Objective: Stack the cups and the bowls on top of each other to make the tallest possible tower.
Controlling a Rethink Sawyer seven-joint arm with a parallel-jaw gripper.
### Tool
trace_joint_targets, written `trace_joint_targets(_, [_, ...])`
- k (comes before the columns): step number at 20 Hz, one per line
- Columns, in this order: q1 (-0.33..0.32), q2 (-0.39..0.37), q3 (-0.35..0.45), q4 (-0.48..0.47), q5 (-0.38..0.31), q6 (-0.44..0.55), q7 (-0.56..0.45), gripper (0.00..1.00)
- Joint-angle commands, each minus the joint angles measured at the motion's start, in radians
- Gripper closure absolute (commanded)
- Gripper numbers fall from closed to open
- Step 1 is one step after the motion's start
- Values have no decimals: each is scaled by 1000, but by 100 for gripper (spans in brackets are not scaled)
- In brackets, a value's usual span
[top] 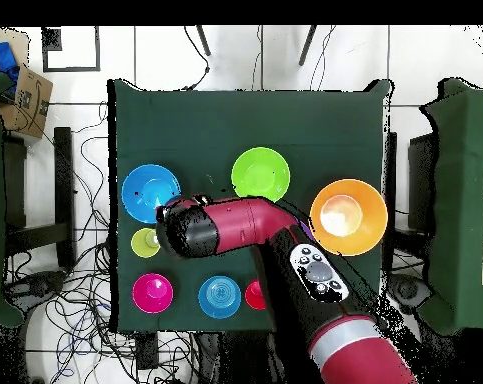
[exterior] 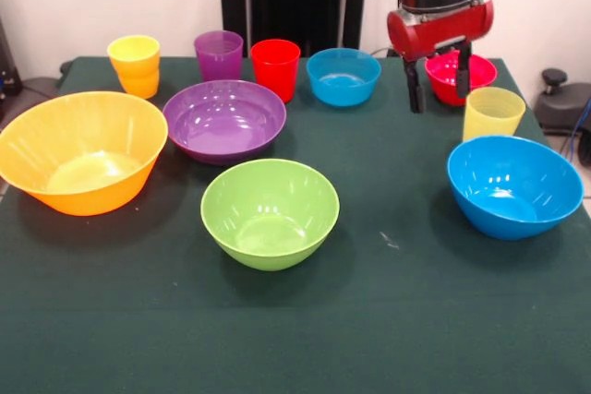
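Gripper: the gripper [exterior: 438, 80] hangs above the table [exterior: 388, 320], its two black fingers [exterior: 414, 89] apart, holding nothing
Arm: the red and black arm [top: 255, 225] reaches out over the table; from above it hides the purple bowl and some cups
Big bowls: four, all right way up and each sitting alone
Orange bowl: the orange bowl [exterior: 81, 149] is the widest and sits well away from the gripper, at the other end of the table
Purple bowl: the purple bowl [exterior: 224, 120] sits just beside the orange one
Green bowl: the green bowl [exterior: 270, 211] sits near the middle, in front of the purple bowl
Blue bowl: the big blue bowl [exterior: 514, 185] sits near the gripper, lower in the front picture
Small bowls: two, the small blue bowl [exterior: 343, 76] to one side of the gripper and the red-pink bowl [exterior: 460, 76] right behind the fingers
Cups: four, all standing up
Pale yellow cup: the pale yellow cup [exterior: 492, 113] is the closest cup, just beside the gripper, between the red-pink bowl and the big blue bowl
Back row cups: the red cup [exterior: 275, 68], the purple cup [exterior: 219, 54] and the orange-yellow cup [exterior: 135, 65] stand in a line, each one farther from the gripper
Tower: nothing sits on anything else yet
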Motion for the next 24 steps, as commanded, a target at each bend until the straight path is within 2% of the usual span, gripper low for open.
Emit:
trace_joint_targets(1, [17, 7, -79, 111, -65, -88, 138, 0])
trace_joint_targets(6, [27, 101, -122, 82, -98, -182, 123, 0])
trace_joint_targets(9, [-4, 132, -119, 86, -115, -215, 97, 0])
trace_joint_targets(16, [-153, 81, -35, 108, -125, -101, -21, 0])
trace_joint_targets(19, [-203, 80, -4, 104, -127, -66, -58, 0])
trace_joint_targets(24, [-290, 123, 37, 61, -144, -14, -120, 0])
